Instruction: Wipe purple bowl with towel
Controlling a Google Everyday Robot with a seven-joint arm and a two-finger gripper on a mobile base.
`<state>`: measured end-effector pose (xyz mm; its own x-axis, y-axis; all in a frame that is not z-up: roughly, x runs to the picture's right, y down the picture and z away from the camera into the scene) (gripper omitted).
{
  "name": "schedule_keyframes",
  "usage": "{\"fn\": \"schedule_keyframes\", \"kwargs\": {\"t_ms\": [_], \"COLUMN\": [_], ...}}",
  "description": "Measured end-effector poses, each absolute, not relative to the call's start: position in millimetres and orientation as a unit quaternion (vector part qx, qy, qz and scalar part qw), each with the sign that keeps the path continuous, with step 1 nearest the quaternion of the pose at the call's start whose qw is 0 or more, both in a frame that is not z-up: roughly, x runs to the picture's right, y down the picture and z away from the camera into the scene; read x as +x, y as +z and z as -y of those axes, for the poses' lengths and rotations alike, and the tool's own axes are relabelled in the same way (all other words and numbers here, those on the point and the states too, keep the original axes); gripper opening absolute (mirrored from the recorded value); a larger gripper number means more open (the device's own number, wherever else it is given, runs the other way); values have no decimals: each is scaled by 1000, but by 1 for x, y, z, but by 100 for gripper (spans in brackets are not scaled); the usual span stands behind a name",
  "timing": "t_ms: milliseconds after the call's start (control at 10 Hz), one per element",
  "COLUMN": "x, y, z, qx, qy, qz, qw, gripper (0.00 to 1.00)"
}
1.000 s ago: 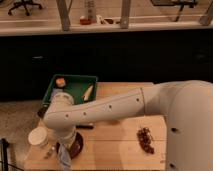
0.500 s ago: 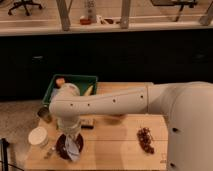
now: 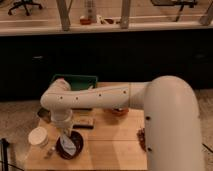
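Camera view: pincer [image 3: 66, 141] holding towel [image 3: 70, 147] over purple bowl [image 3: 76, 139].

Jaws [image 3: 68, 143] over the bowl [image 3: 69, 145] on the table [image 3: 115, 145]; cup [image 3: 39, 137] left of it; bin [image 3: 75, 81] behind.

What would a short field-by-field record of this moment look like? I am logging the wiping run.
surface: light wooden table
target: dark purple round bowl, near the table's front left
cloth: pale towel hanging from the pincer over the bowl
pincer: pincer pointing down over the bowl, holding the towel
arm: white robot arm reaching across the table from the right
nearby: white round cup left of the bowl; green rectangular bin at the table's back
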<state>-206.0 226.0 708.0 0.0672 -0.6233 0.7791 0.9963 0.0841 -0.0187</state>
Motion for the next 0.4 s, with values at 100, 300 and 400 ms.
{"fn": "schedule_keyframes", "kwargs": {"t_ms": [100, 300, 400], "x": [-219, -228, -230], "y": [711, 709, 703], "z": [-235, -245, -256], "qx": [-300, -300, -301], "qy": [-620, -633, -641], "qz": [327, 341, 350], "qw": [647, 627, 613], "gripper": [0, 0, 0]}}
